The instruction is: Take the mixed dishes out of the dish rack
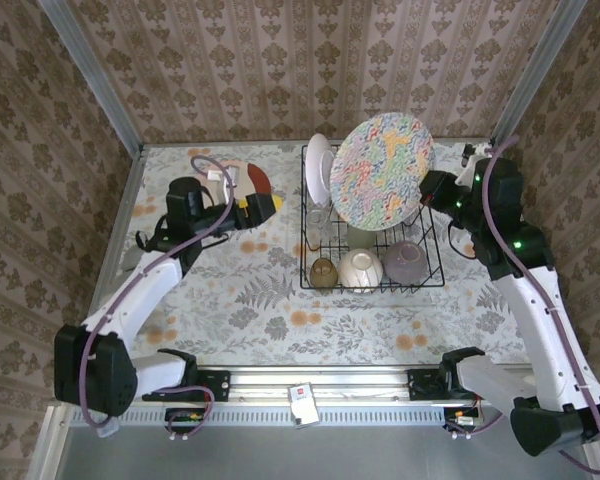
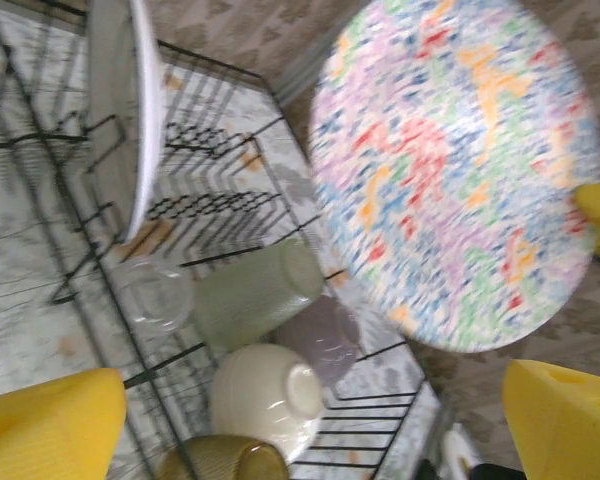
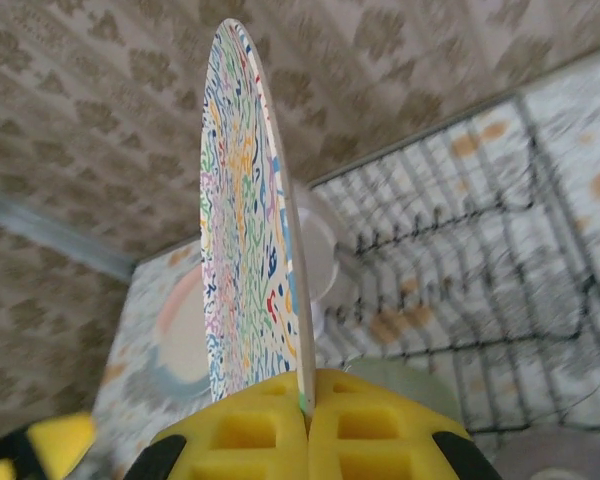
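**Floral plate held over the rack**

The right gripper (image 3: 308,402) is clamping its yellow foam pads on the rim of the round floral-faced plate (image 1: 383,170), holding it on edge over the black wire dish rack (image 1: 306,272). The left gripper (image 1: 266,206) is hovering left of the rack, jaws spread wide, empty. A plain white round plate (image 1: 320,168) is standing among the tines.

Floral table (image 1: 242,300) (cloth, perhaps), patterned walls (image 1: 280,70).

In the rack (image 1: 372,288), a cup (image 1: 323,272), a middle bowl (image 1: 360,268) and an end bowl (image 1: 404,262) line the 6 o'clock edge. A glass (image 1: 360,238) lies behind them, and a standing plate (image 1: 320,168) is at 11 o'clock. The lifted plate (image 1: 382,172) hangs above, in my right pincer (image 1: 428,192) at 3 o'clock; my left pincer (image 1: 265,206) is at 9.
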You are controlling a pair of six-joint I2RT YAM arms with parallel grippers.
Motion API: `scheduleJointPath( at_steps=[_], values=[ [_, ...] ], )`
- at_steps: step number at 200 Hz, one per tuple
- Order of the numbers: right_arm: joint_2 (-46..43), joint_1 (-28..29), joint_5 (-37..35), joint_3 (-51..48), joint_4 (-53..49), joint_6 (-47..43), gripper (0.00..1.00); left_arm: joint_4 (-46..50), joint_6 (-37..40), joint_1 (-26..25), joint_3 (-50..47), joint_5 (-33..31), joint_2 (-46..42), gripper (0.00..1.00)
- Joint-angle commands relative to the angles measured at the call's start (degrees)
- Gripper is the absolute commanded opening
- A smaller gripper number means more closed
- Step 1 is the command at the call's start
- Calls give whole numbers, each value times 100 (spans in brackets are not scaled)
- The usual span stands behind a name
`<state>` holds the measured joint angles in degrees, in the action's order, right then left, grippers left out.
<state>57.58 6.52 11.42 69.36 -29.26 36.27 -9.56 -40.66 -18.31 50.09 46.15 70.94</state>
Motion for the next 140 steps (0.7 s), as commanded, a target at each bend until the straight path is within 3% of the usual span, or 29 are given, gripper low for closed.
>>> scheduleJointPath(
  at_steps=[1,29,62,140],
  values=[
    [-164,-374,1931,-374,1162,795,0,-912,-538,29,288,832,293,93],
    [-117,-627,2884,-855,2027,1341,0,-1110,-690,22,442,980,577,90],
    [22,-634,3275,-1091,2409,1539,0,-1533,-1090,5,516,1106,864,81],
    [200,-626,3481,-1327,2696,1629,0,-2204,-1650,-123,519,1039,1167,58]
  ],
)
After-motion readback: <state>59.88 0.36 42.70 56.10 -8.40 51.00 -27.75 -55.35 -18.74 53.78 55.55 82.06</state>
